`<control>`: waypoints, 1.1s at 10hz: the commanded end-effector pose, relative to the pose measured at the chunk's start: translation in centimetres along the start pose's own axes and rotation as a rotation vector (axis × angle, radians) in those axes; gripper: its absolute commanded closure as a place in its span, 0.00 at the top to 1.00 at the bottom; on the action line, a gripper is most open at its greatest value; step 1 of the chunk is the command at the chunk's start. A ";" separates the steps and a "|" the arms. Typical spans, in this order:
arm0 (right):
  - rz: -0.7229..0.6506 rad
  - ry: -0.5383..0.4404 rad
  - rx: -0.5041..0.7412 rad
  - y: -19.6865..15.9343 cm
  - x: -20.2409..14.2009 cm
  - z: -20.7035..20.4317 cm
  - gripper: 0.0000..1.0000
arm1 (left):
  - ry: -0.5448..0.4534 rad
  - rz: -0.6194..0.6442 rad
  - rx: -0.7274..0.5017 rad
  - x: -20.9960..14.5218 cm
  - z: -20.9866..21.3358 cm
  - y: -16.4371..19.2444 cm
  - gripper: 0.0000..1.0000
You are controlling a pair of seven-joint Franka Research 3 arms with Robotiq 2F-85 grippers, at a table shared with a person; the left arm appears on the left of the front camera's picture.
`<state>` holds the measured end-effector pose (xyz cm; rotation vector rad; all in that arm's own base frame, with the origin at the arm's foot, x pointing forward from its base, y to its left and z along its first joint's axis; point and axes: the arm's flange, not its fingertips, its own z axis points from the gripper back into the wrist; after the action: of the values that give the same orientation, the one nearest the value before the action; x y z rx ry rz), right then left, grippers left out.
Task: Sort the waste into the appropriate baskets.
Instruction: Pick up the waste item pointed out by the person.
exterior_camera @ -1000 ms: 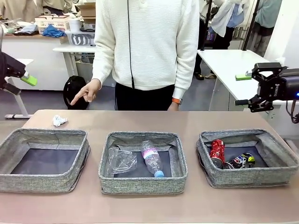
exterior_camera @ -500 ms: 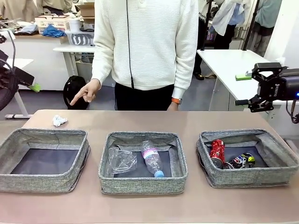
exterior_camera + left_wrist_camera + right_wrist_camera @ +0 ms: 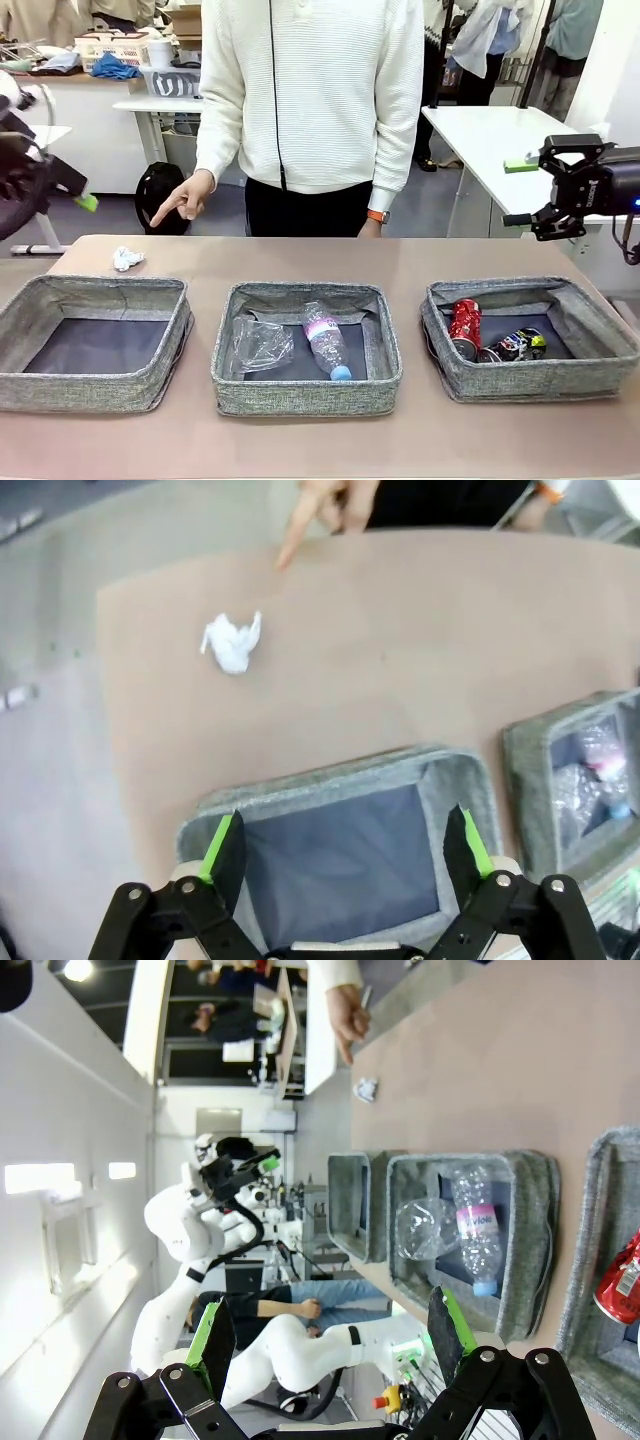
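The middle basket [image 3: 306, 300] serves as the reference point on the brown table [image 3: 400, 258]. Far to its left and raised above table level, the left gripper [image 3: 340, 852] hangs with its green-padded fingers spread wide apart and nothing between them; in the front view it sits at the frame's left edge [image 3: 70, 190], partly blurred. In the left wrist view this gripper is above the left basket [image 3: 330, 790], whose dark inner bottom is bare. The left basket [image 3: 95, 290] stands to the left of the middle basket, apart from it. The white paper wad [image 3: 126, 259] lies on the bare table beyond the left basket's far edge, well to the left of the middle basket [image 3: 232, 643]. The person's hand [image 3: 187, 196] points downward with an extended finger, above the table's far edge, behind and to the left of the middle basket. Inside the middle basket lie two clear plastic bottles: a crumpled clear bottle [image 3: 258, 343] on the left side and, just beside it, the pink-labelled bottle [image 3: 325, 342] with its blue cap toward the near wall. To the right of the middle basket stands the right basket [image 3: 595, 310], containing the red drink can [image 3: 464, 324] at its left side and the black drink can [image 3: 518, 344] lying next to it. Above and beyond the right basket, the right gripper [image 3: 572, 190] is raised off the table; in the right wrist view its fingers [image 3: 330, 1338] stand wide apart and hold nothing.
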<state>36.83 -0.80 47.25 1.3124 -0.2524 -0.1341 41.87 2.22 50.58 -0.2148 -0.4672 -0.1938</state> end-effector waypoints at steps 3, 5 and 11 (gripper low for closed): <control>-0.016 -0.014 0.014 0.5 0.3 -0.3 1.00 | 0.166 0.120 0.218 5.9 -6.8 -0.6 1.00; -0.016 -0.014 0.014 0.5 0.3 -0.3 1.00 | 0.122 0.165 0.314 7.4 -10.7 0.9 1.00; -0.016 -0.014 0.014 0.5 0.3 -0.3 1.00 | 0.153 0.176 0.225 7.8 -20.4 5.9 1.00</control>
<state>36.85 -0.80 47.22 1.3121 -0.2518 -0.1346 57.89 0.90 34.88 0.0040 -0.2795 0.0243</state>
